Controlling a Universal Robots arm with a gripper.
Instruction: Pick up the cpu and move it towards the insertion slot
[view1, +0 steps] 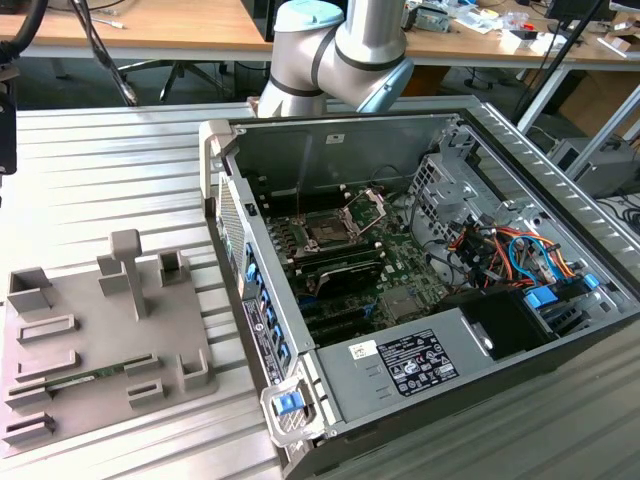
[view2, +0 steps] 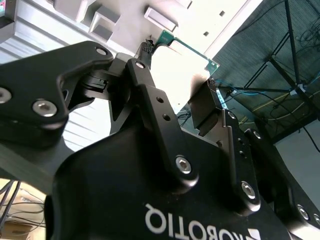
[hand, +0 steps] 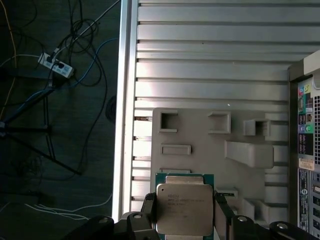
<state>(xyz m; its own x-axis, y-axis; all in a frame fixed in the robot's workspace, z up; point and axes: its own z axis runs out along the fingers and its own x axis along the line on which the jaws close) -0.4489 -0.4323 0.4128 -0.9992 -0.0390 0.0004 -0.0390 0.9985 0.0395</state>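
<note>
In the first wrist view the cpu (hand: 184, 210), a flat square chip with a silvery top and a green rim, sits clamped between two black fingers (hand: 149, 210). My gripper (hand: 184, 216) is shut on it, high above the grey tray (hand: 200, 150). The second wrist view looks along the gripper (view2: 177, 82), with the cpu (view2: 176, 67) pinched at its edges and its green rim showing. The insertion slot (view1: 330, 228) lies inside the open computer case, its shiny metal frame hinged up. The arm's base stands behind the case's far wall.
The open computer case (view1: 420, 300) fills the exterior view's right, with cables, a power supply and memory slots inside. The grey tray (view1: 100, 340) at the exterior view's left holds a green memory stick (view1: 90, 375). Both rest on a ribbed metal table (view1: 110, 180). Cables lie on the floor (hand: 55, 100).
</note>
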